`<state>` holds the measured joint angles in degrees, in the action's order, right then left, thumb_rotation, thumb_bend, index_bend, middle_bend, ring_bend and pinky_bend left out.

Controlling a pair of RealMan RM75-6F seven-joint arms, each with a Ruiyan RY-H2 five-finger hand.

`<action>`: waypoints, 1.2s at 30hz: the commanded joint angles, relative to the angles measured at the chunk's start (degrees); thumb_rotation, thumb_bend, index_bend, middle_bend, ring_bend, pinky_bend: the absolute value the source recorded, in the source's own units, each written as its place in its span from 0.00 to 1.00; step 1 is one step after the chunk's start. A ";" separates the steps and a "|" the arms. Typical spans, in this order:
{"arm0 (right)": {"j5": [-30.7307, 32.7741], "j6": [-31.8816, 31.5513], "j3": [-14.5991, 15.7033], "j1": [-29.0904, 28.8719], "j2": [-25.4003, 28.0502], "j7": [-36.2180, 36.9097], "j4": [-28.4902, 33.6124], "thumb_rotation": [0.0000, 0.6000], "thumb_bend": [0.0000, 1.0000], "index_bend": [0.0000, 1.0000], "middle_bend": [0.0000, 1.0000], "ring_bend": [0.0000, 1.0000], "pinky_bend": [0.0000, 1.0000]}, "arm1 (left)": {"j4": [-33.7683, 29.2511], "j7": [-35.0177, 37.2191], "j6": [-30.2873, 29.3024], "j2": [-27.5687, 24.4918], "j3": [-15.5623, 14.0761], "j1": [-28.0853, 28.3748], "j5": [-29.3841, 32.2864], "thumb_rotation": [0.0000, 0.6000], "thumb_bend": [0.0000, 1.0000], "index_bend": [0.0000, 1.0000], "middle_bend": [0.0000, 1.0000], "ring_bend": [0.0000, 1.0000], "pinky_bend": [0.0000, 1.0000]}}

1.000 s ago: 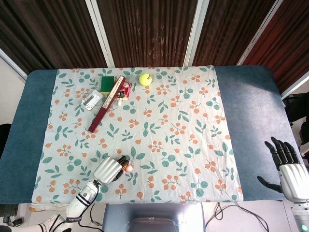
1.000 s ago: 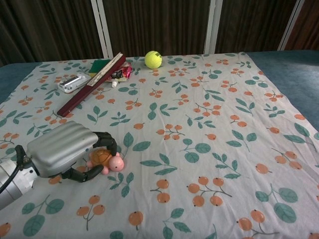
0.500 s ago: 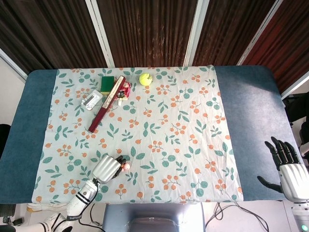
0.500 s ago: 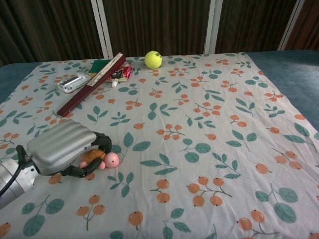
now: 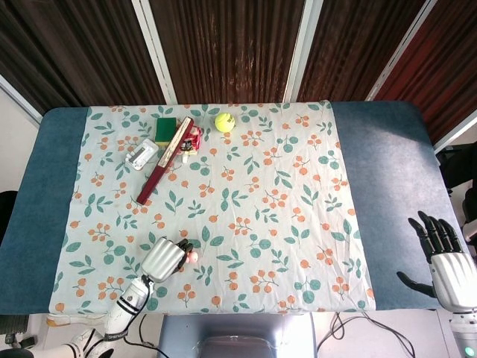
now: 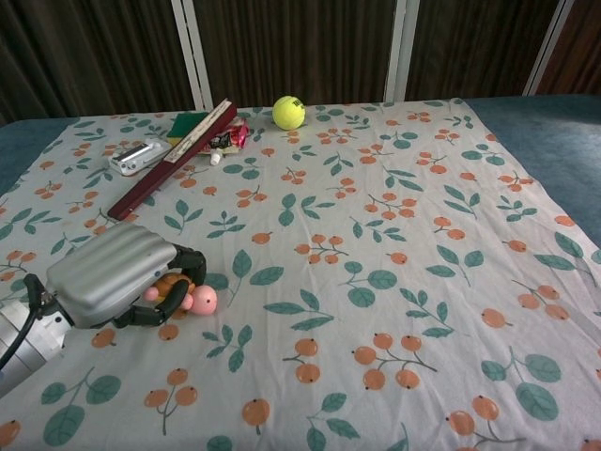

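2 robot hands share a bench (image 5: 387, 149) draped in a leaf-and-berry cloth (image 5: 253, 194), but only 1 is at work. Near the front edge, toward the bench's left end, the left hand (image 6: 117, 274) has its fingers (image 6: 174, 287) curled around a small pink-and-orange toy turtle (image 6: 188, 297); the toy's pink head pokes out beside the fingertips in the chest view, and its body sits mostly under the palm. Whether it is lifted or resting on the cloth cannot be told.

At the front right corner, off the cloth, the right hand (image 5: 447, 261) hovers with fingers spread wide and holds nothing.

Along the back edge lie a tennis ball (image 6: 289, 112), a long dark red box (image 6: 174, 155) set at a slant, a green sponge (image 6: 188, 124), a small red packet (image 6: 228, 137) and a silver device (image 6: 139, 156), all well apart from both hands.

To do the grasp well, the fingers should probably wrap the turtle's round shell evenly and stay snug, since a small rounded toy could squirt out sideways, and the cloth should not be pinched along with it.

Compared with 1 second earlier, the left hand has shifted slightly to the left and closed further, so less of the turtle shows. The right hand and the back-edge items have not moved.
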<state>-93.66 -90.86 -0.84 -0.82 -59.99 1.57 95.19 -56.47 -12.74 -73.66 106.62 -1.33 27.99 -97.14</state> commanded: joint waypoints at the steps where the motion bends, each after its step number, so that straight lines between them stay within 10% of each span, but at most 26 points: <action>1: -0.01 0.01 0.01 0.01 0.00 -0.03 0.00 1.00 0.22 0.00 0.00 0.00 0.00 | -0.08 0.00 0.30 -0.27 -0.31 -0.01 0.16 1.00 0.58 0.70 0.83 1.00 1.00; 18: -0.23 0.17 0.06 -0.01 -0.25 -0.63 0.13 1.00 0.22 0.00 0.00 0.00 0.00 | -9.14 -0.97 2.28 -5.93 -2.12 -0.03 0.68 1.00 0.40 0.22 0.28 1.00 1.00; 28: -0.40 0.01 0.09 0.07 -0.23 -0.61 0.13 1.00 0.22 0.00 0.00 0.00 0.00 | -11.81 -4.55 3.65 -7.57 -2.04 -0.28 1.88 1.00 0.38 0.26 0.28 1.00 1.00; 36: -0.37 0.01 0.06 0.09 -0.24 -0.60 0.13 1.00 0.22 0.00 0.00 0.00 0.00 | -10.51 -5.43 4.08 -6.97 -1.59 -0.29 2.53 1.00 0.38 0.47 0.52 1.00 1.00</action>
<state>-94.02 -90.86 -0.78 -0.73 -60.22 0.98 95.32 -67.08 -18.18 -69.57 99.58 -2.99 27.70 -94.65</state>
